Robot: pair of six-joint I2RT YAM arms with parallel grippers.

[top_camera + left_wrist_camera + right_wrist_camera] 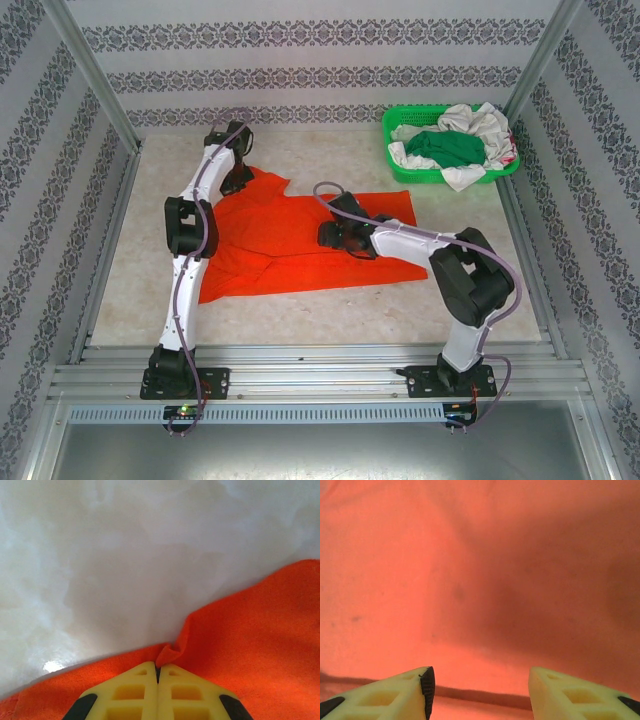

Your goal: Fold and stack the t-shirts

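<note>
Grippers over orange-red t-shirt (290, 250): left one clenched on it, right one released.

On the table (130, 290) the orange-red t-shirt lies spread out in the middle, with some wrinkles. The left gripper (236, 172) is at 11 o'clock of this shirt, at its far edge. In the left wrist view its yellow fingers (130, 695) are pressed together on a small fold of the orange hem, with bare table beyond. The right gripper (335, 235) is low over the shirt, a little toward 3 o'clock from the centre. Its fingers (395, 695) stand apart, with only flat orange cloth seen between them. At 1 o'clock, just beyond the shirt, a green basket (395, 125) holds a dark green t-shirt (445, 150) and a white t-shirt (480, 125), both crumpled.
</note>
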